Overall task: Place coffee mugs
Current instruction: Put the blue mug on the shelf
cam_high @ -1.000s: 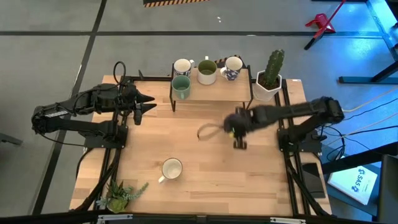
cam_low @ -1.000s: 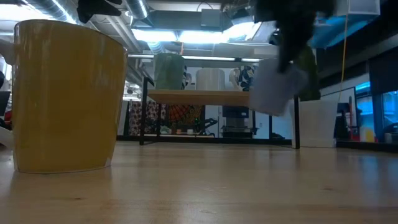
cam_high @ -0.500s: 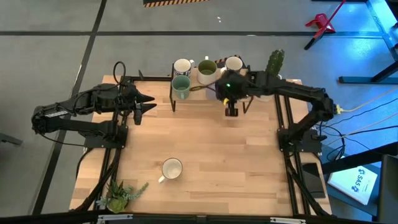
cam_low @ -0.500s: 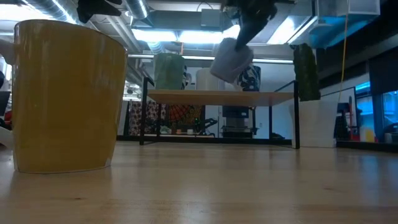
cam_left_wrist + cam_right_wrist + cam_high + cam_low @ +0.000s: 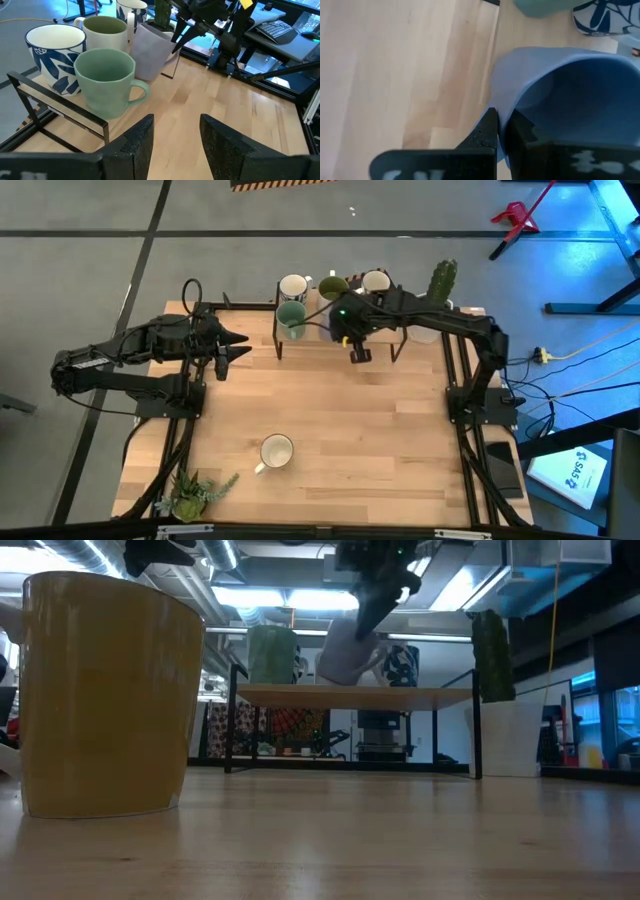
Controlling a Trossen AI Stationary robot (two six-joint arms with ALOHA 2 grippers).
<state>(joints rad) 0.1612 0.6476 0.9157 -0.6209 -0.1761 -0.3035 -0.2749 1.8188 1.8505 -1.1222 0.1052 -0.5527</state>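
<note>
The right gripper has its jaws clenched on the rim of the lavender mug, one finger inside the wall and one outside. The mug hangs tilted from that grip over the front part of the low shelf at the back of the bench; in the low view its base looks close to the shelf board, but whether it touches cannot be told. In the left wrist view the lavender mug leans just beside the olive green mug and the teal green mug.

On the shelf around the lavender mug stand four others. The teal green mug sits at the front, nearest the shelf's left end, handle turned toward the front of the bench. Behind the teal one is a white mug with blue leaf pattern. The olive green mug is in the back row, right beside that patterned one. A second white patterned mug stands farther along the back row, beyond the right arm. A cactus in a white pot stands past the right end of the shelf.

The pale yellow mug stands alone on the bench, well apart from the shelf, toward the front edge, its handle pointing to the left front corner. A small green plant lies near that corner.

The left gripper waits above the bench just left of the shelf, jaws released and holding nothing.
</note>
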